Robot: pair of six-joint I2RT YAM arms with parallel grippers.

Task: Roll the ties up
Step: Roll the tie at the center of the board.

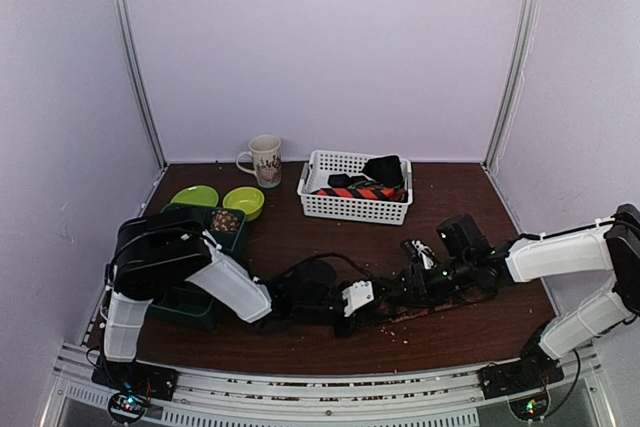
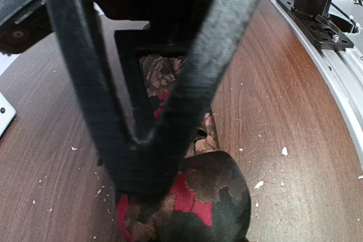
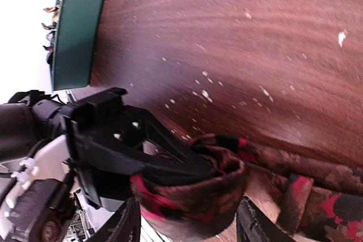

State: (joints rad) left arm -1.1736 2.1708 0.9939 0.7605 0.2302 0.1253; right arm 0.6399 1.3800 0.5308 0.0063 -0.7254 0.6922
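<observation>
Down near the front of the tabletop (image 1: 470,197) both arms are huddled over one tie (image 2: 204,196), the brown one with red blotches. From where I'm standing the left end effector (image 2: 140,177) is pinched shut on the rolled-up part, with its fingers poked right into the coil. My read is that it's playing clamp and spindle so the roll can't spring open. The loose tail lies flat on the wood and runs off toward the right arm, which makes sense if you want it to feed straight into the roll.

The right end effector (image 3: 190,225) is open, with one finger either side of the coil, and it isn't touching the coil as far as I can tell. Looks to me like it's lined up to take a hold or push the next turn round while the other one does the holding. One clamps, one wraps, basically.

The roll's only partly done imo, since there's plenty of tail left. My guess at the risk is that the fabric's slippery, so the coil goes lopsided if the tail gets tugged off-line.

Over at the back, the basket (image 1: 350,211) holds a striped tie (image 1: 365,191) and a black tie (image 1: 385,169), well away from the action. Can't tell if those are finished or waiting.
</observation>
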